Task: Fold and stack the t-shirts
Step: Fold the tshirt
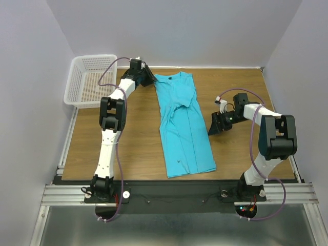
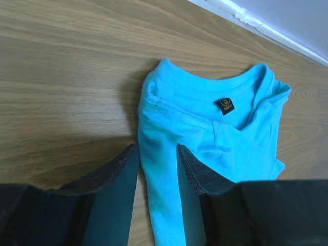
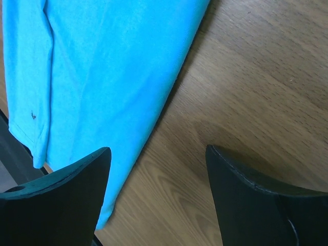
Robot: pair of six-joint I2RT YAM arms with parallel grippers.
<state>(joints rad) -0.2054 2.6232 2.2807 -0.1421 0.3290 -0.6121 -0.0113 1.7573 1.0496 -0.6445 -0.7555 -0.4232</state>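
The turquoise-blue t-shirt lies lengthwise in the middle of the table, folded into a long narrow strip with its neck at the far end. My left gripper is at the shirt's far left corner. In the left wrist view its jaws stand a little apart, straddling the shirt's folded left edge, with wood showing beside the cloth. The dark neck label shows there. My right gripper is open and empty, low over bare wood just right of the shirt's right edge.
A white mesh basket stands at the far left corner, partly off the table. The wooden table is enclosed by white walls. A black rail runs along the near edge.
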